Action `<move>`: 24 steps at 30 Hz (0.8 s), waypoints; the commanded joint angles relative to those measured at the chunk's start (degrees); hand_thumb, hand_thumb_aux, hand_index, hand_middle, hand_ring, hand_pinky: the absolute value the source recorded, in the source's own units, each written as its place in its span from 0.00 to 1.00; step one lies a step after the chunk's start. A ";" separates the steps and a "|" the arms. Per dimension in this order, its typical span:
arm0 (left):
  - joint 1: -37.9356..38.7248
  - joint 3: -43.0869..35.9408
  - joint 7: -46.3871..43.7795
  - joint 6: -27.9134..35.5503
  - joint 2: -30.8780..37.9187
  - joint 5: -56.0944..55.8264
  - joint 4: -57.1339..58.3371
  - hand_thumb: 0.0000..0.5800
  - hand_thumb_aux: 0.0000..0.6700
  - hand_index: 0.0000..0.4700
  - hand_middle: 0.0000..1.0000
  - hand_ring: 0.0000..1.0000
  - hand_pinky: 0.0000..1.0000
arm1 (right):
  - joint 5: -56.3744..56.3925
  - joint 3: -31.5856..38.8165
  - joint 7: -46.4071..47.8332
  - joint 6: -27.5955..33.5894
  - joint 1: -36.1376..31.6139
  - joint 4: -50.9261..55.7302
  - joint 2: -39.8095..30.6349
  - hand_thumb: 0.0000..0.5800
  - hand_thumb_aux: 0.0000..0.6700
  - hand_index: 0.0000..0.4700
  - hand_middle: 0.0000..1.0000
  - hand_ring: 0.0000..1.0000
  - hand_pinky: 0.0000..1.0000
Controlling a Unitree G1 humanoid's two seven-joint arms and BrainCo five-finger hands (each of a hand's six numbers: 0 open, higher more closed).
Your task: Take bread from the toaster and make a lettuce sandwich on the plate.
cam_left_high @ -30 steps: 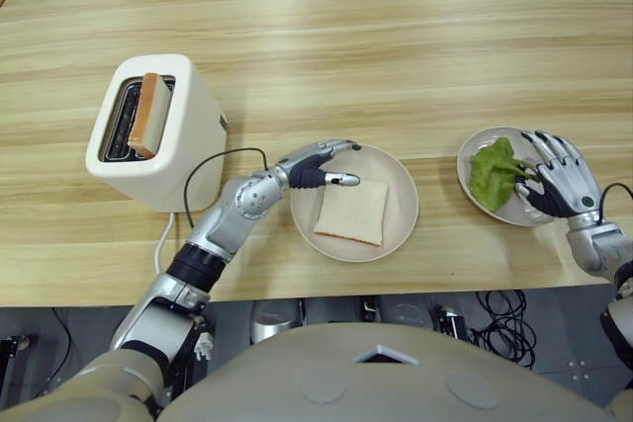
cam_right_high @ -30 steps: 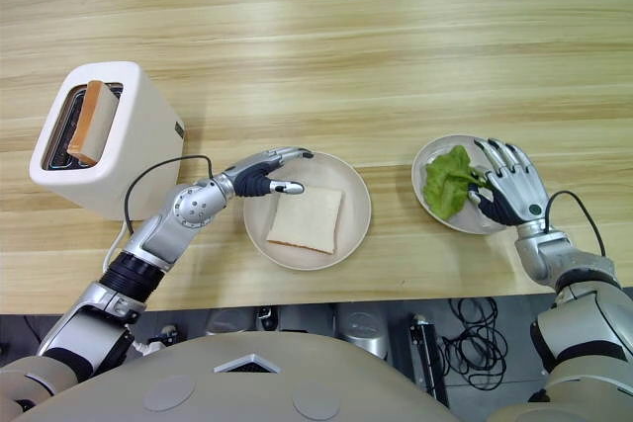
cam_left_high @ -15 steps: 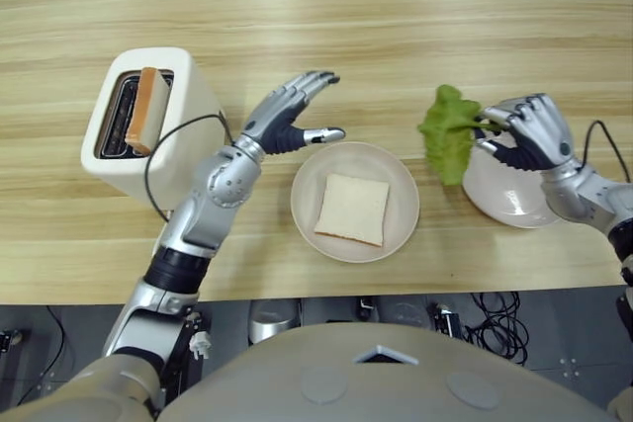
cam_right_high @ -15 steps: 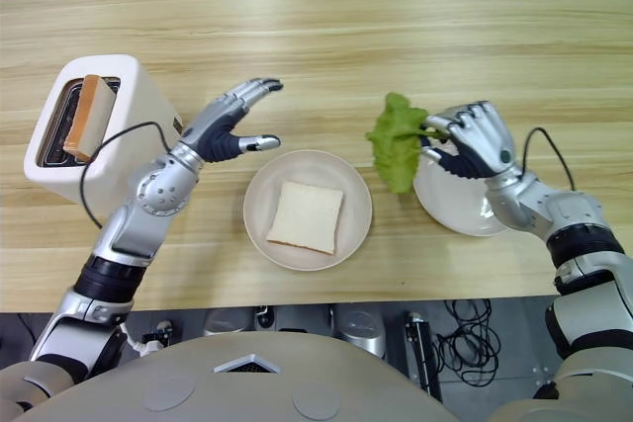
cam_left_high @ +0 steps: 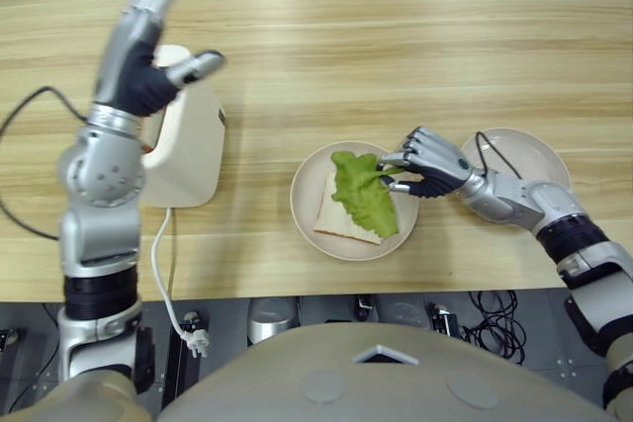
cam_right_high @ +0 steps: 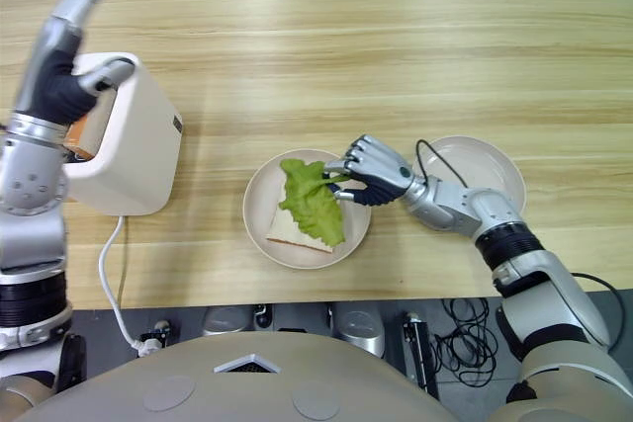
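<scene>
A round beige plate (cam_left_high: 302, 195) sits at the table's front centre with a white bread slice (cam_left_high: 331, 224) on it. A green lettuce leaf (cam_left_high: 364, 195) hangs over the slice. My right hand (cam_left_high: 427, 163) is at the plate's right rim, its fingers pinched on the leaf's upper right edge. The white toaster (cam_left_high: 193, 150) stands at the left. My left hand (cam_left_high: 143, 56) is raised over it with its fingers spread, holding nothing. It hides most of the toaster's slot, and a sliver of toast (cam_right_high: 87, 133) shows behind it.
A small empty plate (cam_left_high: 529, 153) lies to the right, behind my right forearm. The toaster's white cable (cam_left_high: 163, 264) runs off the table's front edge. Bare wooden table stretches across the back.
My right hand has carried the lettuce left from the small plate and holds it over the bread. My left hand has risen and swung left over the toaster.
</scene>
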 commanded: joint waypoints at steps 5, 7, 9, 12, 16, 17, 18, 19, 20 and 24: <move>5.81 -0.54 2.80 2.63 3.32 8.35 9.69 0.00 0.00 0.00 0.00 0.00 0.00 | -2.39 0.26 6.13 2.02 -1.29 3.69 3.68 1.00 1.00 0.98 1.00 1.00 1.00; 6.58 -1.24 3.94 3.36 4.12 10.86 12.47 0.00 0.00 0.00 0.00 0.00 0.00 | -2.67 0.01 6.30 2.44 -1.81 4.74 4.41 1.00 1.00 0.98 1.00 1.00 1.00; 7.57 -2.47 4.35 4.30 5.07 13.04 14.71 0.00 0.00 0.00 0.00 0.00 0.00 | -4.18 0.32 5.71 3.38 -2.54 5.99 4.86 1.00 1.00 0.98 1.00 1.00 1.00; 8.88 -4.23 3.36 6.09 5.93 15.20 16.10 0.00 0.00 0.00 0.00 0.00 0.00 | -5.80 0.85 4.83 4.37 -3.24 8.04 5.08 1.00 1.00 0.98 1.00 1.00 1.00; 10.59 -4.63 2.46 9.32 7.12 17.49 15.10 0.00 0.00 0.00 0.00 0.00 0.00 | -7.01 1.42 4.44 4.69 -4.21 11.17 5.35 1.00 1.00 0.98 1.00 1.00 1.00; 10.74 -4.62 2.16 9.98 7.19 17.52 14.51 0.00 0.00 0.00 0.00 0.00 0.00 | -7.37 1.55 4.22 4.77 -4.28 11.64 5.40 1.00 1.00 0.98 1.00 1.00 1.00; 10.74 -4.72 2.01 10.38 7.31 17.41 14.21 0.00 0.00 0.00 0.00 0.00 0.00 | -7.62 1.66 4.02 4.86 -4.32 11.94 5.46 1.00 1.00 0.98 1.00 1.00 1.00; 10.76 -4.97 1.68 10.84 7.50 17.52 13.91 0.00 0.00 0.00 0.00 0.00 0.00 | -7.74 1.76 3.91 4.93 -4.34 12.21 5.51 1.00 1.00 0.98 1.00 1.00 1.00; 10.94 -5.18 1.30 11.21 7.60 17.61 13.38 0.00 0.00 0.00 0.00 0.00 0.00 | -7.78 1.85 3.81 4.90 -4.44 12.47 5.62 1.00 1.00 0.98 1.00 1.00 1.00; 10.90 -5.06 0.84 12.55 7.40 18.04 9.62 1.00 1.00 0.98 0.00 0.00 0.00 | -7.86 2.25 3.60 5.08 -4.75 12.99 5.82 1.00 1.00 0.98 1.00 1.00 1.00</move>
